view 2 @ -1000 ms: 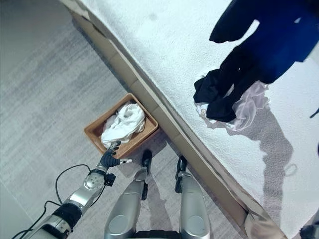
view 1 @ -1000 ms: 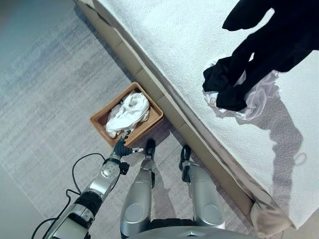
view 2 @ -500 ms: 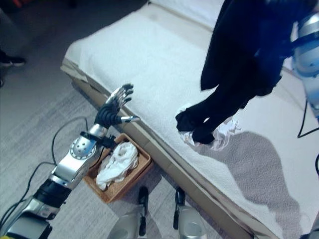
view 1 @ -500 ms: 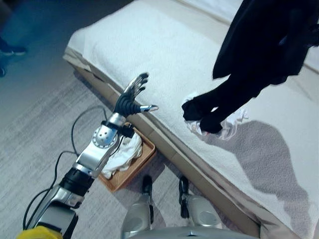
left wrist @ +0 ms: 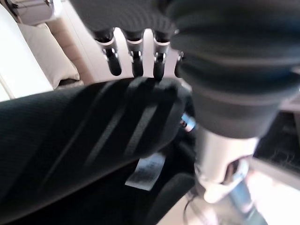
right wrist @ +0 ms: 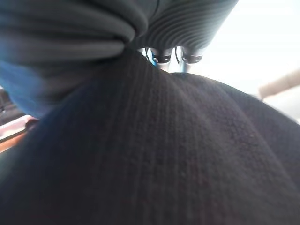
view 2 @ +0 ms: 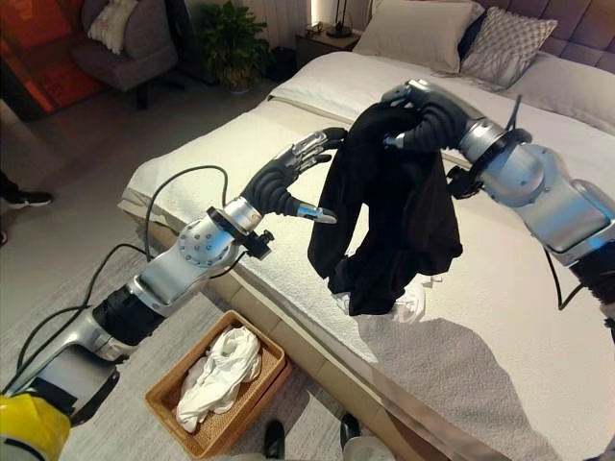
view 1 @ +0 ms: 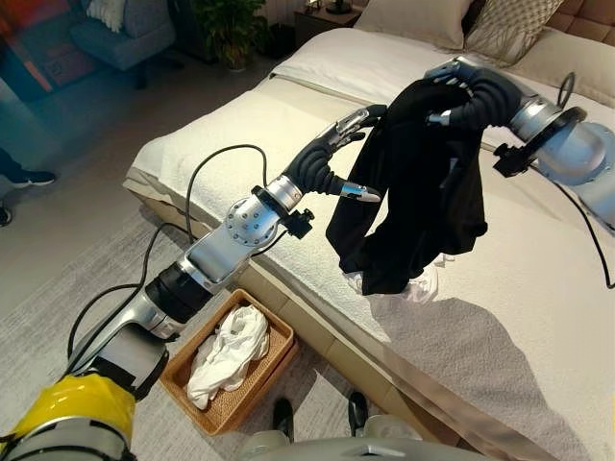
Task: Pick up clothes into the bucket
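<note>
Above the bed [view 1: 538, 317], right hand [view 2: 423, 120] grips limp black garment [view 2: 399, 226]; left hand [view 1: 332, 158] open alongside; soft, light, grab bunched top.

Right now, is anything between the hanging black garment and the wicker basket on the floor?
Yes, the edge of the bed and the left arm. The black garment hangs from the right hand above the bed; the wicker basket, holding white cloth, sits below the bed edge.

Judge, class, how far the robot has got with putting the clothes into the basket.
Done: a white garment already lies in the wicker basket on the floor beside the bed. In hand: the right hand holds a black garment up above the bed, and the open left hand reaches toward it. Left: this garment must go into the basket, and a pale garment remains on the bed.
</note>
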You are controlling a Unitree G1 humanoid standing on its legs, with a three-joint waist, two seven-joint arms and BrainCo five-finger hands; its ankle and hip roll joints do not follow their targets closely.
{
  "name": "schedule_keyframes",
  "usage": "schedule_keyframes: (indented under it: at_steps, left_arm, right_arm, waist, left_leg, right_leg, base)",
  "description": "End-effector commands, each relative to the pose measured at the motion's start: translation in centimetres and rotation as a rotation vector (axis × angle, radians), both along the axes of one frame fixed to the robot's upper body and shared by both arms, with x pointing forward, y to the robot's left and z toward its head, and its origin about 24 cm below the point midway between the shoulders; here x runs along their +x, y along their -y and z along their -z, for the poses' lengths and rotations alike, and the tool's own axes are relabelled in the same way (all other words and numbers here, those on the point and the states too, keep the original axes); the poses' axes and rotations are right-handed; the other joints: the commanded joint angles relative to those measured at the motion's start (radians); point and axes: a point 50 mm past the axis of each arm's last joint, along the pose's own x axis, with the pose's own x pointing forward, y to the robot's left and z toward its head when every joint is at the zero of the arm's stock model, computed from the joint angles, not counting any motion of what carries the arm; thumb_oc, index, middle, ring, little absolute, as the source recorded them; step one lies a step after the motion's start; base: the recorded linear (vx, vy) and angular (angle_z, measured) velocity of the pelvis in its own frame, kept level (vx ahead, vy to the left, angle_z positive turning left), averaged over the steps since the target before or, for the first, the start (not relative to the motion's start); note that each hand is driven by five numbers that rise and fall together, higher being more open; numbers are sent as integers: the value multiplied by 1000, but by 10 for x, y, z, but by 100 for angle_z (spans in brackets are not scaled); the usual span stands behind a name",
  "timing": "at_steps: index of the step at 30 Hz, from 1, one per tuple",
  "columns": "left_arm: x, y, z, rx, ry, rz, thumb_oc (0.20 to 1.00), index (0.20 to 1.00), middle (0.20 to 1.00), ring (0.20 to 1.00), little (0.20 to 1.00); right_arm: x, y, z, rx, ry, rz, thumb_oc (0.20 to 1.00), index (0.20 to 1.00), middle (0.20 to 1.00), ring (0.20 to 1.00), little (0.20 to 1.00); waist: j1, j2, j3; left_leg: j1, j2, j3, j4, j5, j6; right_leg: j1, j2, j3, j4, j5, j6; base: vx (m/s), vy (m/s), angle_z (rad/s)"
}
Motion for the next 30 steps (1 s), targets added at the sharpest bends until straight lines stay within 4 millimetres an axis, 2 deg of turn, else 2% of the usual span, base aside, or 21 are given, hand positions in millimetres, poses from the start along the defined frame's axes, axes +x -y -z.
schedule_keyframes:
  at_steps: [1,6,8,13,22,30]
  left_arm:
    - [10,9,8,7,-79,24,1000,1000,1000,1000,1000]
    - [4,36,22,10,-187,125,1000,1000,1000,1000,1000]
    - [-4,50,30,43,-264,217,1000,1000,1000,1000,1000]
    - [-16,65,44,123,-365,323,1000,1000,1000,1000,1000]
    - [-22,78,69,129,-491,339,1000,1000,1000,1000,1000]
    - [-3,57,80,18,-456,109,1000,1000,1000,1000,1000]
  right_arm:
    - [-13,-16,-36,87,94,-112,200,200,200,200,200]
    - [-18,-33,-39,124,102,-199,200,200,200,200,200]
    - [-19,-39,-40,124,107,-220,200,200,200,200,200]
    - [-19,-50,-43,108,116,-246,200,200,200,200,200]
    - [-22,-60,-53,215,184,-294,200,200,200,200,200]
    - [-25,-47,-56,244,266,-239,200,200,200,200,200]
  waist:
    - [16,-76,-95]
    - [14,-75,-109]
    - [12,-74,-114]
    - [13,-73,-126]
    - [15,-71,-133]
    - [32,-83,-125]
  left_leg:
    - [6,-6,25,25,-76,-5]
    - [16,-7,19,24,-78,-4]
    - [19,-6,16,24,-79,-4]
    - [28,-4,12,22,-80,-4]
    - [34,-3,10,22,-83,-1]
    - [31,-3,9,22,-84,2]
  right_leg:
    - [-5,-66,8,41,-6,83]
    - [7,-65,4,41,-8,85]
    - [11,-66,2,41,-9,86]
    - [20,-68,-4,40,-8,88]
    - [27,-69,-10,40,-10,89]
    - [24,-68,-13,31,-6,87]
  base:
    - [0,0,0]
    - [0,0,0]
    - [0,0,0]
    - [0,0,0]
    - [-1,4,1]
    - [0,0,0]
